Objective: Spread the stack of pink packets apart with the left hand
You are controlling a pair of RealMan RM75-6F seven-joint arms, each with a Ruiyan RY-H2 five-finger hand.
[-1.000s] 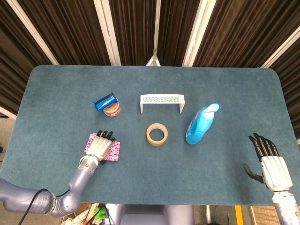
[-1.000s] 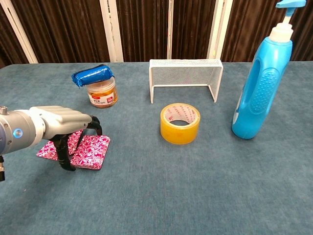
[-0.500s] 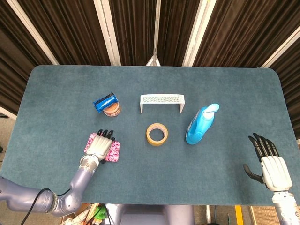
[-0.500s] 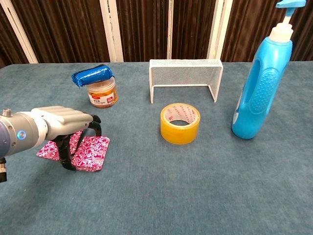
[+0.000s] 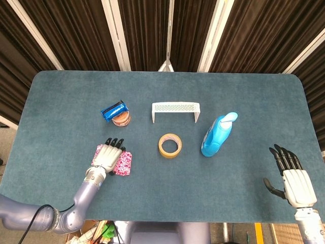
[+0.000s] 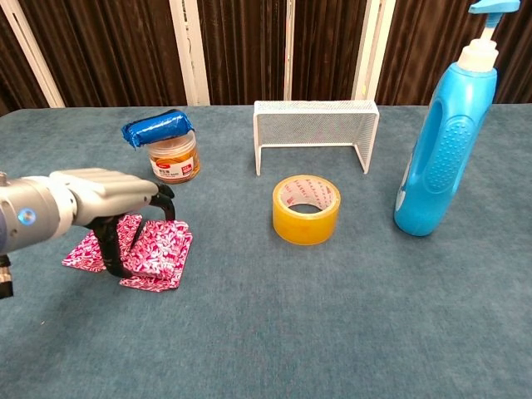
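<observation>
Three packets showing: pink packets [image 6: 154, 252] partly fanned on the bench [image 6: 332, 316].
Left robot hand [image 6: 104, 199]: fingertips pressing the packets, gripping one.
Advice: press lightly, drag sideways.

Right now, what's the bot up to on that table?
The left hand is over the pink packets near the table's front left, fingers reaching down onto them. In the chest view the packets lie fanned, partly overlapping, not in one neat stack. The right hand is open at the table's right edge, holding nothing. The tape roll, blue pump bottle, wire rack and jar stand apart, untouched.
</observation>
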